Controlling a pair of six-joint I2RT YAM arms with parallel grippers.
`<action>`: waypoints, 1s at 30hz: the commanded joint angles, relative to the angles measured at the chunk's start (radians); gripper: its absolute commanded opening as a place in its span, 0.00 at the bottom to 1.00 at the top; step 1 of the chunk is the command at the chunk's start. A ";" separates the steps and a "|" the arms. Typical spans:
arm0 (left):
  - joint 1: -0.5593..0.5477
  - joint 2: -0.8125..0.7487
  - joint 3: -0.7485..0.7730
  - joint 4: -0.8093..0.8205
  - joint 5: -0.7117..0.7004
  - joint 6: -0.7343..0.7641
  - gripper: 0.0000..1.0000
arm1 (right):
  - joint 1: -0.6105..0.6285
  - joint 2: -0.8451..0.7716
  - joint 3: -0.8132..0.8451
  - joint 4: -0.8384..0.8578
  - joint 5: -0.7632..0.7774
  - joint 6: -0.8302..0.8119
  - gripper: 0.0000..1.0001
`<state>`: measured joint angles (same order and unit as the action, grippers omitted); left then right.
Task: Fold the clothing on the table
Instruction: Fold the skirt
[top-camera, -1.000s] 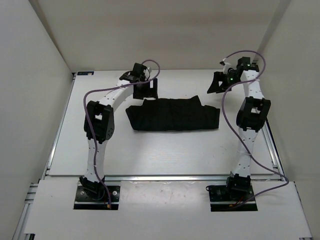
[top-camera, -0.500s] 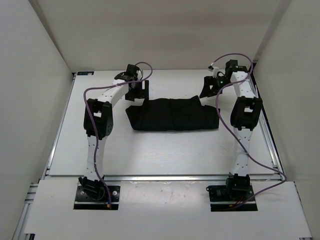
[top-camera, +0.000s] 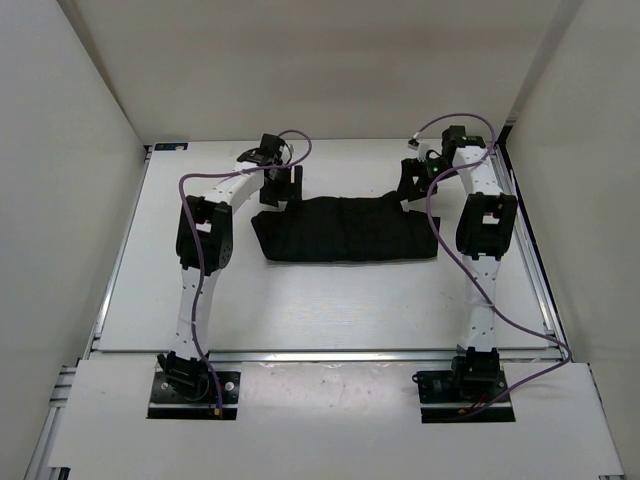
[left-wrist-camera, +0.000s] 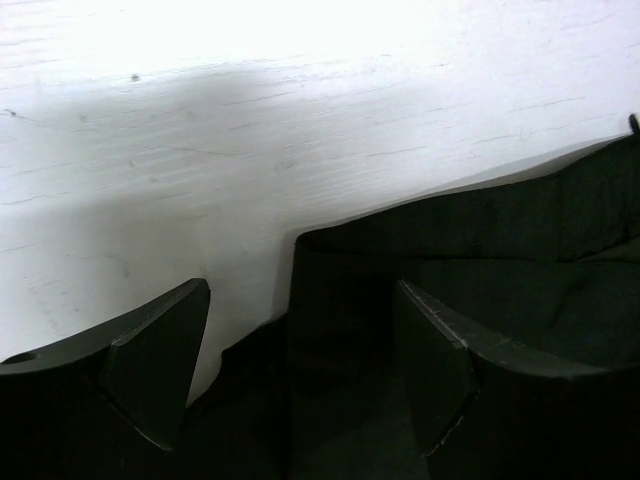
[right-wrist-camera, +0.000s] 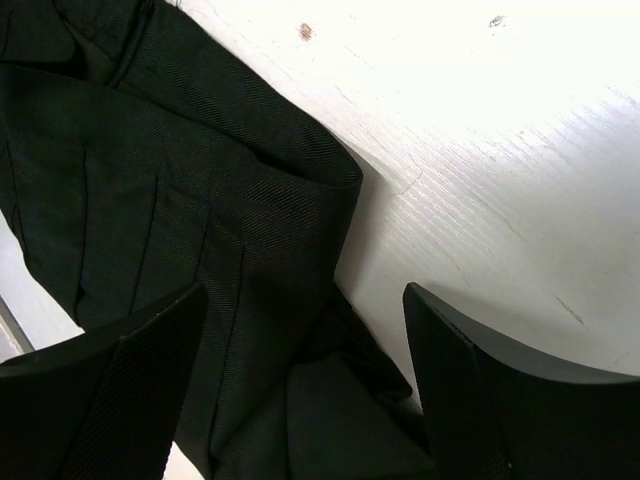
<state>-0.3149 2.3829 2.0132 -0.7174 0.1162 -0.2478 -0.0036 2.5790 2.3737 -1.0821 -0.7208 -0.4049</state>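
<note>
While the left gripper and right gripper are wide open and empty, with corners of the clothing between their jaws, only the top layer could be pinched if shut too high

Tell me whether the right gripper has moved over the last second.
Yes. In the top view the right gripper has shifted left and slightly nearer, to the far right corner of the clothing, which lies where it did.
</note>
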 joint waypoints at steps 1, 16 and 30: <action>-0.012 -0.014 0.032 0.027 0.043 -0.010 0.84 | -0.002 0.018 0.001 -0.004 -0.029 0.011 0.83; -0.013 -0.002 0.064 0.046 0.100 -0.032 0.64 | 0.033 0.043 0.027 0.037 -0.052 0.072 0.68; -0.004 -0.025 0.019 0.046 0.106 -0.034 0.64 | 0.042 0.056 0.025 0.047 -0.026 0.086 0.60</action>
<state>-0.3237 2.4012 2.0411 -0.6765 0.2031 -0.2874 0.0380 2.6118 2.3741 -1.0462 -0.7425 -0.3222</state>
